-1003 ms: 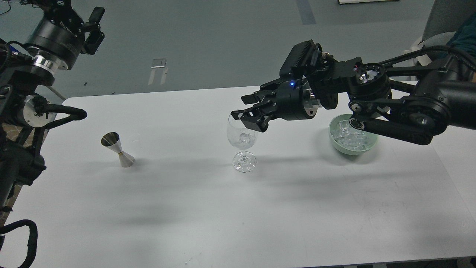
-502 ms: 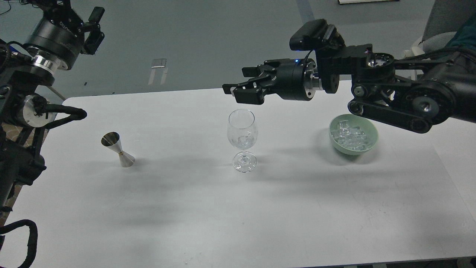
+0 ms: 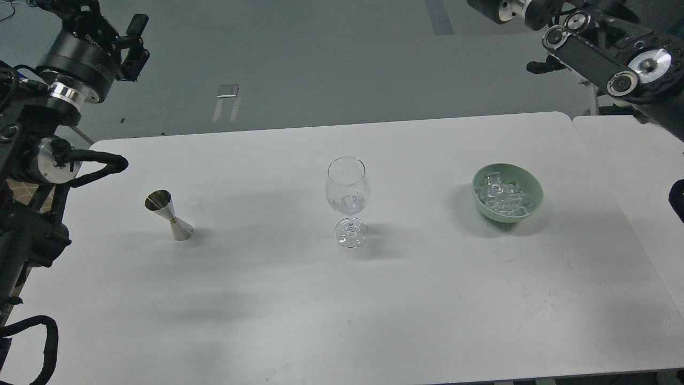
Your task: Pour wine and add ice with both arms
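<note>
A clear wine glass stands upright at the middle of the white table, with a small clear ice cube in its bowl. A pale green bowl to its right holds several ice cubes. A steel jigger stands upright to the left. My left gripper is raised at the top left, off the table, open and empty. My right arm is raised at the top right, and its gripper is out of view past the top edge.
A second white table adjoins the first on the right. A dark object shows at the right edge. Grey floor lies beyond the far table edge. My left arm's links and cables fill the left edge.
My right arm has lifted from above the wine glass and swung up and back to the top right, taking its gripper out of view. The left arm has hardly moved.
</note>
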